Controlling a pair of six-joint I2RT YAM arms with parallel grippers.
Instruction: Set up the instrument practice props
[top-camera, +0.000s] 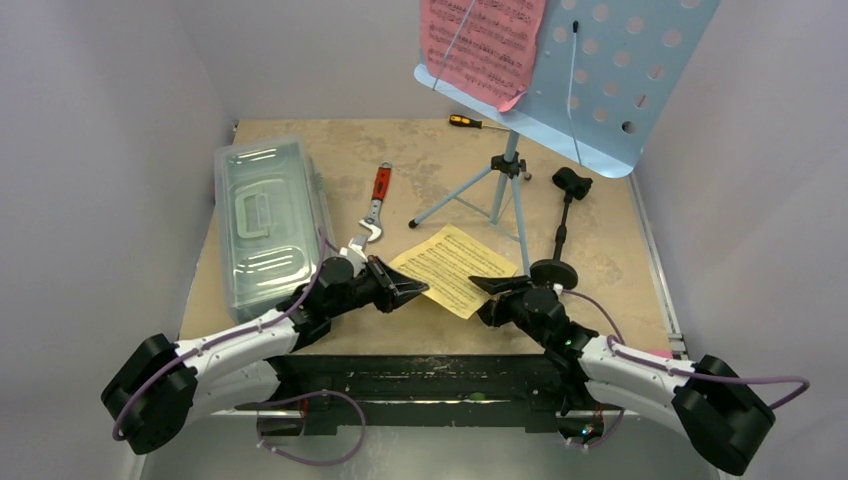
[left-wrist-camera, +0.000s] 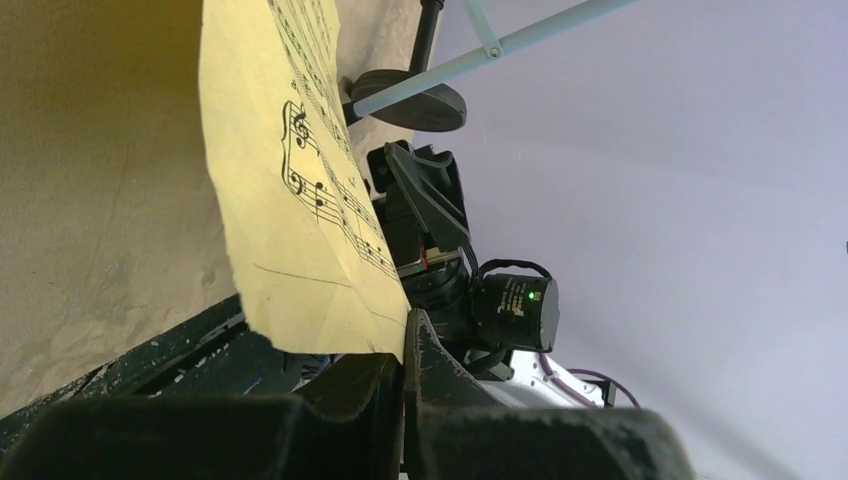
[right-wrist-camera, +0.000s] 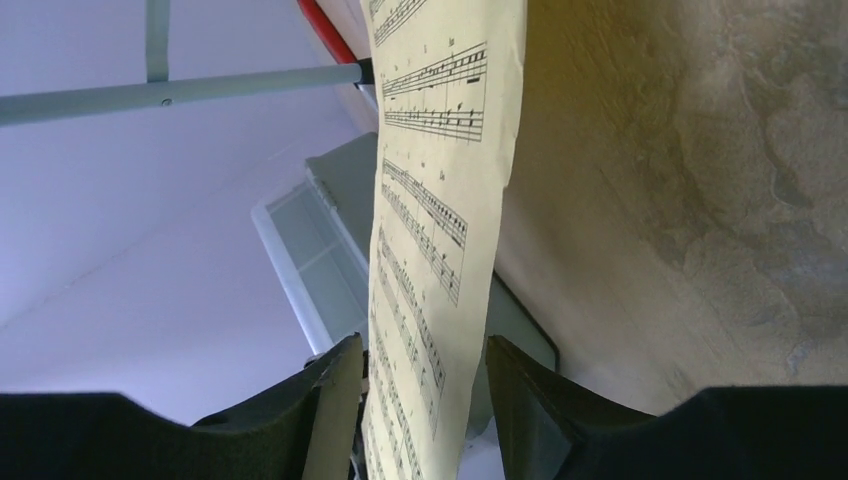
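Top external view: the music stand (top-camera: 620, 80) is upright on its tripod at the far right of the table (top-camera: 330, 150), with a pink page (top-camera: 480, 40) resting on its shelf.
Done so far: the stand is up and one page is placed; the mic stand (top-camera: 562, 230) stands on its round base just beside the tripod, its clip empty.
Left to do: by my reading, the yellow page (top-camera: 455, 265) must go up beside the pink one, and a microphone must go into the clip; I cannot find the microphone.
Yellow page: low at the table's near middle, between the two grippers.
Left gripper (left-wrist-camera: 405, 345): clamped tight on the page's near-left edge.
Right gripper (right-wrist-camera: 425, 370): fingers apart, the page's edge passing between them unpinched.
Surface: mottled tan board carrying a wrench (top-camera: 378, 200), a screwdriver (top-camera: 465, 121) and a clear box (top-camera: 268, 225) at the left.
Room: plain pale walls (top-camera: 100, 150) close in on three sides.
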